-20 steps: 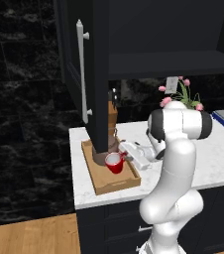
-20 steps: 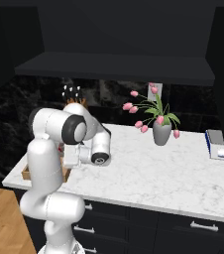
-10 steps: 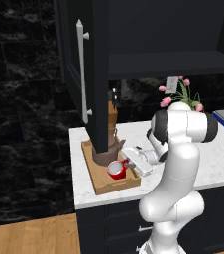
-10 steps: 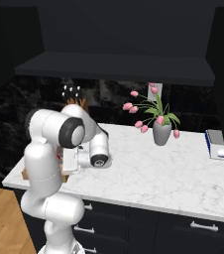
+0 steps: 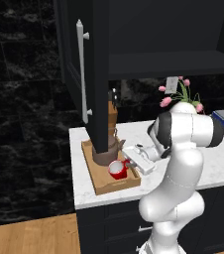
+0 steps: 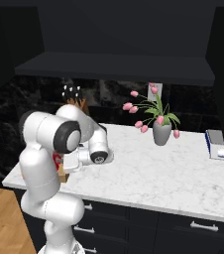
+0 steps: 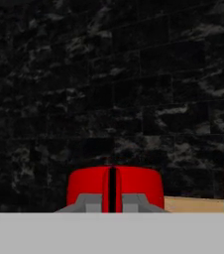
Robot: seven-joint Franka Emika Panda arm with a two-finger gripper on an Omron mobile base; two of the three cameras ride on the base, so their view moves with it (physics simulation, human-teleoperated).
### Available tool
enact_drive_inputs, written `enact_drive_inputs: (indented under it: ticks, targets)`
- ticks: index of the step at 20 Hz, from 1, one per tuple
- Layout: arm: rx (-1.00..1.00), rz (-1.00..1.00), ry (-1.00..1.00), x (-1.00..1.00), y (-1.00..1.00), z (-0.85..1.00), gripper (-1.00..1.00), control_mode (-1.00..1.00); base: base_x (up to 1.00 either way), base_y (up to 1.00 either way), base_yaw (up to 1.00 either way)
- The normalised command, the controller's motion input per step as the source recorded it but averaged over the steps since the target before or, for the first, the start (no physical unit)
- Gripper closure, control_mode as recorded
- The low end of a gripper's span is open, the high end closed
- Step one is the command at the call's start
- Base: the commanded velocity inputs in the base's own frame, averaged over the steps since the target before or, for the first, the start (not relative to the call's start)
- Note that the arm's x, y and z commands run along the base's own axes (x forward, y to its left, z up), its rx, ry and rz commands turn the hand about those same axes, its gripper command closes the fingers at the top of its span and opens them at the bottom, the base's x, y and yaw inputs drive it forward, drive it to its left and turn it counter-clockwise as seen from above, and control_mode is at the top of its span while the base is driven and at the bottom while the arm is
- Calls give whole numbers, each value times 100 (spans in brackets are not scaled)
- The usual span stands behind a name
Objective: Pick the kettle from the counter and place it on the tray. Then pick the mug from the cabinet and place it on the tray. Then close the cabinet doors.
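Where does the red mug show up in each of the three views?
Left base view: mug on the tray, beside the kettle.
Right base view: a red sliver behind the arm.
Hand view: bottom centre, at the fingertips.
Shared landmark: the knife block.

Flat, even rendered lighting, no glare. Counter (image 5: 218, 163) reads bright; cabinet (image 6: 124, 34) interior and back wall very dark, detail lost. Soft low-res blur throughout, hand view coarsest. Faint shadows.

Glossy white rounded arm (image 5: 183, 149), dark joint bands, bulbous white base segments.
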Motion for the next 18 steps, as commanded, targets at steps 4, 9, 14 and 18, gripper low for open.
enact_drive_inputs:
  ticks: [4, 9, 14, 18]
  targets:
    - [-12, 0, 0, 0, -1, -6, -100, -100, 0, 0, 0]
    - [-7, 0, 0, 0, -10, -3, -100, -100, 0, 0, 0]
    - [-2, 0, 0, -3, -13, 0, -100, -100, 0, 0, 0]
    - [0, 0, 0, -13, -22, 2, -100, -100, 0, 0, 0]
